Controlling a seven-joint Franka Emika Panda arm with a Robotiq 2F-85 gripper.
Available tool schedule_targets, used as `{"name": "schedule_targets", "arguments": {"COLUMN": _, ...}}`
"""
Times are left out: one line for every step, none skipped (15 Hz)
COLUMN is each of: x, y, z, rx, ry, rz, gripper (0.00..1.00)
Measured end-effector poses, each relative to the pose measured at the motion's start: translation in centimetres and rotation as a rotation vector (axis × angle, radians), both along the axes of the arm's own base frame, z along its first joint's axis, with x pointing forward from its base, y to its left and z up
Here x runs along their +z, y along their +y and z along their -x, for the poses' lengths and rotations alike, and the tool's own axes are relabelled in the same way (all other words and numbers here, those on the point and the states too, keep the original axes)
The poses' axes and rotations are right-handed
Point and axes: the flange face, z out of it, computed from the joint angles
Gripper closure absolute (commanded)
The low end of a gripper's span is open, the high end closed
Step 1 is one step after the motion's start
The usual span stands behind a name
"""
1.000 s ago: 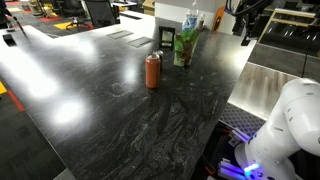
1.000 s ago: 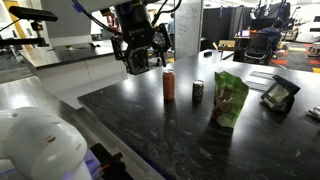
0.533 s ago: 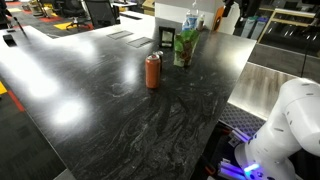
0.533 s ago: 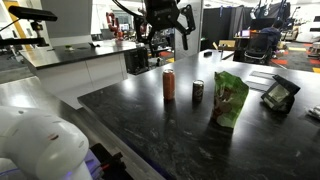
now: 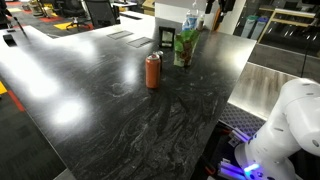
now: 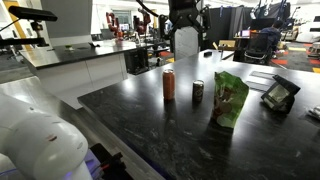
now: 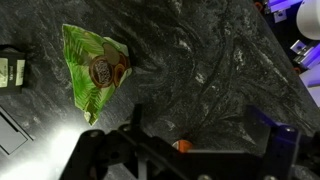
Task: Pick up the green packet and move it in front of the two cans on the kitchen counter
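The green packet stands upright on the black kitchen counter, beside the dark can and the orange-red can. In an exterior view the packet stands by the dark can, with the orange-red can nearer the camera. My gripper hangs high above the cans, open and empty; it also shows at the top edge of an exterior view. The wrist view looks down on the packet and the orange can's top between the open fingers.
A clear bottle with a blue label stands behind the packet. A small dark device sits on the counter past the packet. A metal surface adjoins the counter's edge. Office chairs and desks fill the background.
My gripper has swung sideways and upward, from another spot above the counter to above the cans. The packet and cans have not moved.
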Motion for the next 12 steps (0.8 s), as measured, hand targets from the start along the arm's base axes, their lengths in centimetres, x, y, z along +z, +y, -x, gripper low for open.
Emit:
{"name": "schedule_targets", "arguments": {"x": 0.0, "y": -0.2, "z": -0.6, "rx": -0.006, "ry": 0.005, "rz": -0.004, "gripper": 0.00}}
{"name": "schedule_targets", "arguments": {"x": 0.1, "y": -0.4, "z": -1.0, "rx": -0.009, "ry": 0.008, "rz": -0.007, "gripper": 0.00}}
{"name": "schedule_targets", "arguments": {"x": 0.1, "y": -0.4, "z": -1.3, "rx": -0.012, "ry": 0.009, "rz": -0.008, "gripper": 0.00}}
{"name": "schedule_targets", "arguments": {"x": 0.1, "y": -0.4, "z": -1.5, "rx": -0.012, "ry": 0.010, "rz": -0.007, "gripper": 0.00}}
{"name": "schedule_targets", "arguments": {"x": 0.2, "y": -0.3, "z": -1.5, "rx": -0.011, "ry": 0.010, "rz": -0.007, "gripper": 0.00}}
{"name": "schedule_targets", "arguments": {"x": 0.2, "y": -0.4, "z": -1.5, "rx": -0.012, "ry": 0.009, "rz": -0.007, "gripper": 0.00}}
{"name": "schedule_targets", "arguments": {"x": 0.3, "y": -0.3, "z": -1.4, "rx": -0.013, "ry": 0.008, "rz": -0.008, "gripper": 0.00}}
{"name": "schedule_targets", "arguments": {"x": 0.3, "y": -0.3, "z": -1.3, "rx": -0.018, "ry": 0.007, "rz": -0.007, "gripper": 0.00}}
{"name": "schedule_targets", "arguments": {"x": 0.4, "y": -0.6, "z": -1.2, "rx": -0.020, "ry": 0.006, "rz": -0.004, "gripper": 0.00}}
{"name": "schedule_targets", "arguments": {"x": 0.5, "y": -0.9, "z": -1.2, "rx": -0.010, "ry": 0.002, "rz": 0.000, "gripper": 0.00}}
{"name": "schedule_targets", "arguments": {"x": 0.6, "y": -1.6, "z": -1.2, "rx": 0.005, "ry": -0.008, "rz": 0.004, "gripper": 0.00}}
{"name": "schedule_targets", "arguments": {"x": 0.6, "y": -2.3, "z": -1.2, "rx": 0.018, "ry": -0.020, "rz": 0.008, "gripper": 0.00}}
